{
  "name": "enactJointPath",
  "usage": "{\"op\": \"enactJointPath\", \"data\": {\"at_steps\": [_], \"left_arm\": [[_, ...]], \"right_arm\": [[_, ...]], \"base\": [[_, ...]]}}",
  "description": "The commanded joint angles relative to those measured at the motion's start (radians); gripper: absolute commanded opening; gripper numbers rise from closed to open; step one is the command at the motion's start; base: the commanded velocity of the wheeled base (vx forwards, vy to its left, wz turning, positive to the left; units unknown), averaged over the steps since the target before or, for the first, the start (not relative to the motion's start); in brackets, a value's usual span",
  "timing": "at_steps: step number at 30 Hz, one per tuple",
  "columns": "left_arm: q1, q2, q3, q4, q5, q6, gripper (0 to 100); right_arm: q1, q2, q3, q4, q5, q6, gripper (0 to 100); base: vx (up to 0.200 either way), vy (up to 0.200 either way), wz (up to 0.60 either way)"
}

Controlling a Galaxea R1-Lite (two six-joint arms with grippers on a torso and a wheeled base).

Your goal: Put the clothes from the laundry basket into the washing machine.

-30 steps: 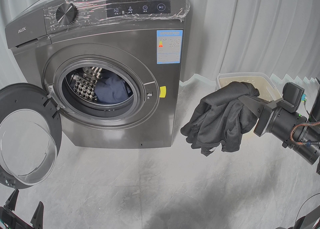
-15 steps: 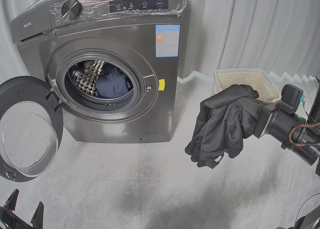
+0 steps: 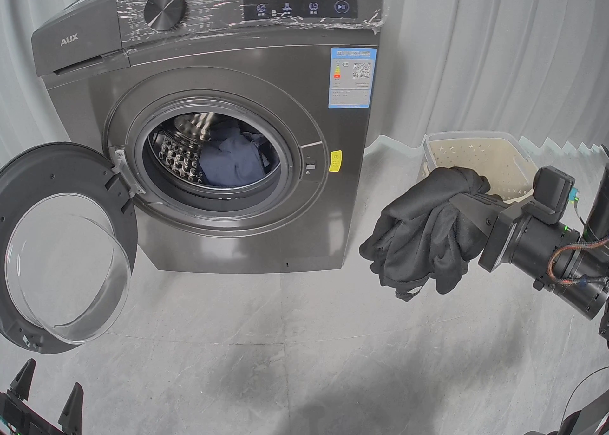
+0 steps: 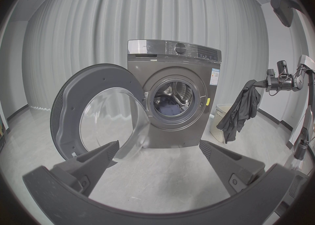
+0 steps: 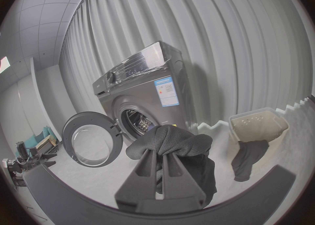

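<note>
The right claw (image 3: pixel 468 203) is closed on a black garment (image 3: pixel 422 236), which hangs free from its fingers. Just behind it, at about twelve o'clock, stands the beige laundry basket (image 3: pixel 472 137). At about ten o'clock is the washing machine (image 3: pixel 254 75), with its door (image 3: pixel 63 170) swung wide open and blue clothes (image 3: pixel 231 160) lying in the drum. The left claw (image 3: pixel 51 385), low at seven o'clock, is open and holds nothing.

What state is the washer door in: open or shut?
Open. The door is swung aside, leaving the drum exposed with blue clothing inside.
</note>
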Motion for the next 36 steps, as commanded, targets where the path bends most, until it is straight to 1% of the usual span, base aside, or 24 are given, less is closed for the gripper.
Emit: {"op": "enactJointPath", "data": {"at_steps": [1, 2, 4, 8, 14, 15, 17, 18, 21, 25, 29, 32, 34, 35, 36], "left_arm": [[0.0, -0.015, 0.015, -0.002, 0.0, 0.004, 100], [0.0, -0.015, 0.015, -0.002, 0.0, 0.004, 100], [0.0, -0.015, 0.015, 0.0, 0.0, -0.003, 100], [0.0, -0.015, 0.015, -0.002, 0.0, 0.001, 100], [0.0, -0.015, 0.015, -0.002, 0.0, 0.008, 100], [0.002, -0.016, 0.016, -0.003, -0.001, 0.016, 100], [0.002, -0.016, 0.016, -0.003, -0.004, 0.027, 100], [0.002, -0.018, 0.016, -0.003, -0.004, 0.037, 100], [0.002, -0.018, 0.016, -0.002, -0.003, 0.048, 100], [0.003, -0.018, 0.018, -0.003, -0.004, 0.045, 100], [0.003, -0.018, 0.018, -0.005, -0.006, 0.05, 100], [0.003, -0.018, 0.018, -0.015, -0.018, 0.06, 100], [0.003, -0.018, -0.002, -0.048, -0.027, 0.04, 100], [0.006, -0.002, -0.088, -0.135, -0.066, -0.018, 100], [0.011, 0.01, -0.127, -0.161, -0.097, -0.039, 100]], "right_arm": [[0.011, 0.002, 0.006, -0.003, 0.014, 0.009, 0], [0.011, 0.002, 0.006, -0.003, 0.014, 0.009, 0], [0.02, 0.004, 0.003, -0.002, 0.029, 0.004, 0], [0.063, 0.013, 0.005, -0.003, 0.05, 0.007, 0], [0.068, 0.042, -0.006, -0.003, 0.053, 0.0, 0], [0.068, 0.047, -0.015, -0.003, 0.053, -0.003, 0], [0.076, 0.056, -0.027, -0.003, 0.053, -0.003, 0], [0.086, 0.059, -0.032, -0.003, 0.052, -0.002, 0], [0.106, 0.064, -0.033, -0.005, 0.052, 0.0, 0], [0.114, 0.097, -0.044, -0.055, 0.052, 0.0, 0], [0.114, 0.125, -0.056, -0.088, 0.047, 0.0, 0], [0.114, 0.131, -0.069, -0.092, 0.041, 0.003, 0], [0.114, 0.133, -0.073, -0.092, 0.041, 0.003, 0], [0.114, 0.137, -0.083, -0.092, 0.041, 0.004, 0], [0.114, 0.14, -0.084, -0.094, 0.041, 0.006, 0]], "base": [[0.0, 0.2, 0.0], [0.0, 0.2, 0.0], [0.0, 0.2, 0.0], [0.0, 0.2, 0.0], [0.0, 0.2, 0.0], [0.0, 0.2, 0.0], [0.0, 0.0, 0.0], [0.0, 0.0, 0.0], [0.0, 0.0, 0.0], [0.0, 0.0, 0.0], [0.0, 0.0, 0.0], [0.0, 0.0, 0.0], [0.0, 0.0, 0.0], [0.0, 0.0, 0.0], [0.0, 0.0, 0.0]]}}
